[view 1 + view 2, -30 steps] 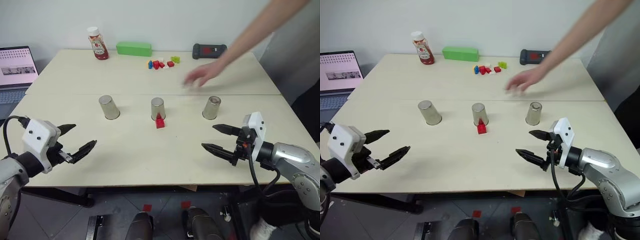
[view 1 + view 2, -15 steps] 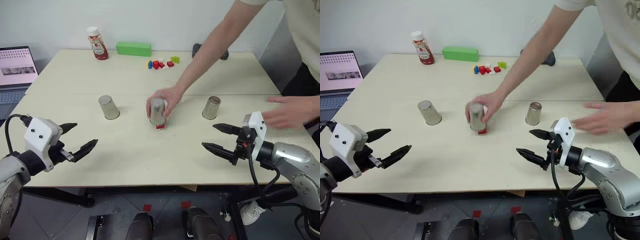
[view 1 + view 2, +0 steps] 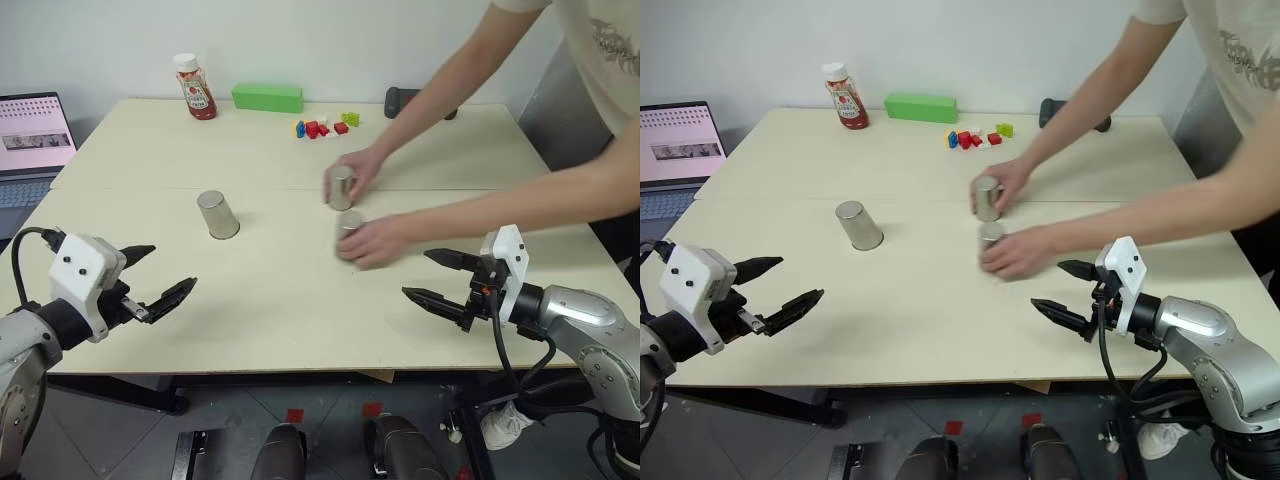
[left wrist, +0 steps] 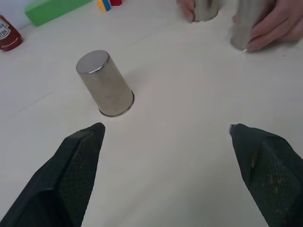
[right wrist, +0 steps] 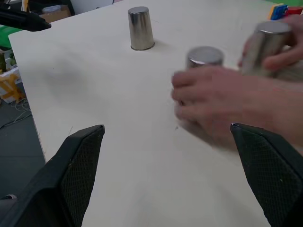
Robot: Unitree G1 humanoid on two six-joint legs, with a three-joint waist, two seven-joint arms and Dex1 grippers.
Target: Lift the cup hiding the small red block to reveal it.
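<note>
Three small silvery brushed-metal tumblers upside down on the pale cream bench (image 3: pixel 150 150). One tumbler (image 3: pixel 217 214) alone toward the left edge, untouched. A second tumbler (image 3: pixel 341 187) near the middle, gripped by a person's hand (image 3: pixel 358 172) reaching in from the far right corner. A third tumbler (image 3: pixel 349 226) just nearer the front edge, mostly covered by the person's other hand (image 3: pixel 372 241). Small red block not visible; cannot tell which tumbler covers it. Left end effector (image 3: pixel 160 276) hovering over the front-left edge, black fingers spread wide, holding nothing. Right end effector (image 3: pixel 433 278) above the front-right edge, fingers likewise wide apart and empty, just beside the nearer hand. Along the far edge: red ketchup bottle (image 3: pixel 195 88), green rectangular block (image 3: pixel 268 97), cluster of coloured toy bricks (image 3: pixel 322 125), black device (image 3: pixel 400 100). Open laptop (image 3: pixel 34 135) beyond the left edge.
</note>
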